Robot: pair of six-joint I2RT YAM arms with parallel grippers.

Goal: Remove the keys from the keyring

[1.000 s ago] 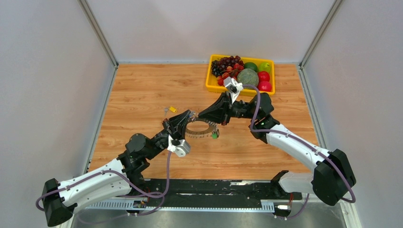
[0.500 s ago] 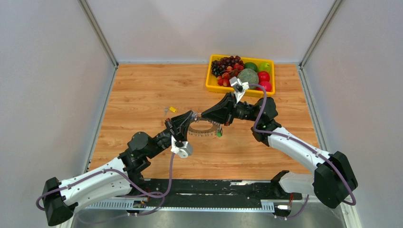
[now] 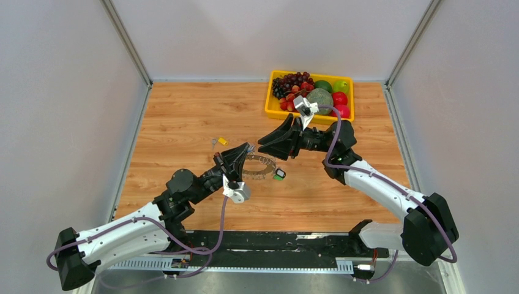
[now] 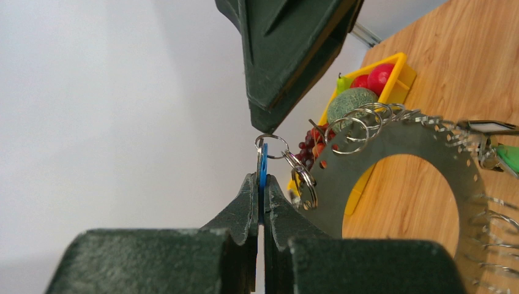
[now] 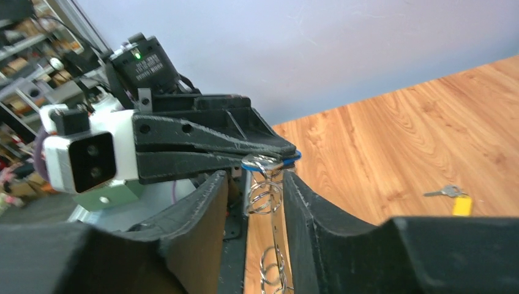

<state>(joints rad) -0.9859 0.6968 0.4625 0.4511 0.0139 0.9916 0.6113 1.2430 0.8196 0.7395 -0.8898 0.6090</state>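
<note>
**Left claw** (image 4: pixel 261 179): reaches in from the near left of the wooden worktop (image 3: pixel 183 122). The jaws are pressed together on the blue-headed key (image 4: pixel 262 160), which stands edge-on between the fingers with only its top showing above the tips.

**Split rings** (image 5: pixel 264 195): a short chain of small silvery loops. It runs from the top of the blue-headed key down to the rim of the keyring.

**Keyring** (image 4: pixel 398 139): a flat dark grey doughnut with a row of small holes and silvery loops along its outer edge. It hangs in the air over mid-worktop, just right of the left claw and joined to it through the chain. Its near-left edge is raised off the wood.

**Green-headed key** (image 3: pixel 279 174): hangs on a loop at the right edge of the keyring, beside a dark tag with a white face.

**Right claw** (image 5: pixel 256 179): comes in from the right, tip to tip with the left claw and just above it. The jaws stand apart, with the chain of split rings hanging in the gap between the fingers. No contact with either finger can be made out.

**Yellow-headed key** (image 5: pixel 460 205): lies loose on the worktop, left of and beyond the claws, apart from the keyring. A silver blade lies just beside it.

**Yellow tray** (image 3: pixel 269 98): sits at the far right of the worktop. It holds dark grapes (image 3: pixel 287 82), a round green melon (image 3: pixel 319 99) and red and green fruit.
</note>
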